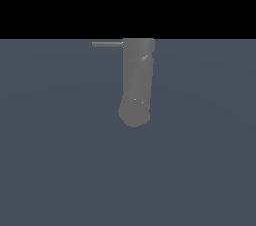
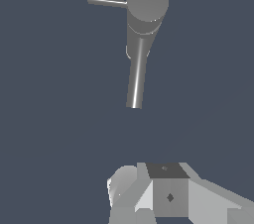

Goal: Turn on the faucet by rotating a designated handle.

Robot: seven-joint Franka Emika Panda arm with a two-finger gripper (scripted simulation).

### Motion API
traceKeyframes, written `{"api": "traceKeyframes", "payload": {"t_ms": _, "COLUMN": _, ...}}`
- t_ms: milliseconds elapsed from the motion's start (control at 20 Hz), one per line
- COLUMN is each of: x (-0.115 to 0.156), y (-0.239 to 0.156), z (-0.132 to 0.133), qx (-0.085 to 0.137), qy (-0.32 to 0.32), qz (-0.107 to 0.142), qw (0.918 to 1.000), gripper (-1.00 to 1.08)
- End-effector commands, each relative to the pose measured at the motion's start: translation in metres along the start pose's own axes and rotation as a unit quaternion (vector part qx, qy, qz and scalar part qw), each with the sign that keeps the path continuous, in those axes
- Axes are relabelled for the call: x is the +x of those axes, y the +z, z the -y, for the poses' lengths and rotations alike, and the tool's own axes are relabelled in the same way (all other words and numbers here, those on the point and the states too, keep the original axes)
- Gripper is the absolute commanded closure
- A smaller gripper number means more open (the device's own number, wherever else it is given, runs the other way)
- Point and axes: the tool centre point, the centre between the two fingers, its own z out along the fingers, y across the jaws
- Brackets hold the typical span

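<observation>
The gripper (image 2: 149,203) sits nearest, only partly in the wrist view, so I can't tell whether it's released or clenched. Beyond it, well apart, stands the faucet (image 1: 136,82), its handle (image 1: 107,44) jutting sideways from the top, untouched; the approach and turn both look still ahead.

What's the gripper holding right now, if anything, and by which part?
Nothing. In the wrist view the gripper sits well apart from the faucet, and the handle is untouched. Whether the jaws are open or shut cannot be told.
</observation>
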Motion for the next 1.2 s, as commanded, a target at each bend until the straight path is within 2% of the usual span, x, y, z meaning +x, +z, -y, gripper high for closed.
{"api": "traceKeyframes", "payload": {"t_ms": 0, "x": 0.0, "y": 0.0, "z": 0.0, "qx": 0.0, "qy": 0.0, "qz": 0.0, "qw": 1.0, "gripper": 1.08}}
{"api": "traceKeyframes", "payload": {"t_ms": 650, "x": 0.009, "y": 0.002, "z": -0.007, "qx": -0.006, "qy": -0.009, "qz": -0.004, "qw": 0.9999, "gripper": 1.08}}
{"api": "traceKeyframes", "payload": {"t_ms": 1150, "x": 0.027, "y": 0.005, "z": -0.004, "qx": 0.003, "qy": 0.031, "qz": -0.002, "qw": 0.9995, "gripper": 1.08}}
